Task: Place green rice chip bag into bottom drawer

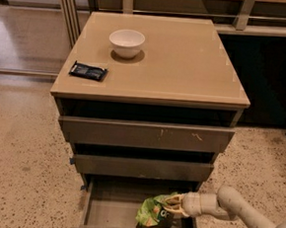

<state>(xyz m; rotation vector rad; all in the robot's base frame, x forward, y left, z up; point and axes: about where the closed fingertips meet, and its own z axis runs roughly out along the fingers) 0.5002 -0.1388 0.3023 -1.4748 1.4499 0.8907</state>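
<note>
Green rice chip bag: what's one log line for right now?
green rice chip bag: held by gripper in bottom drawer | bottom drawer: open | gripper: at bag's right side, low in drawer

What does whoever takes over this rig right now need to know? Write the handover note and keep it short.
Gripper: down inside the open bottom drawer, at the right edge of the green rice chip bag. It grips the bag.
Bag: held just above the drawer floor, right of centre, near the front.
Done: the drawer is pulled out and the bag is inside it.
Left: release the bag, then lift the arm clear of the drawer.
Not part of the job: white bowl and dark packet on the cabinet top.
</note>
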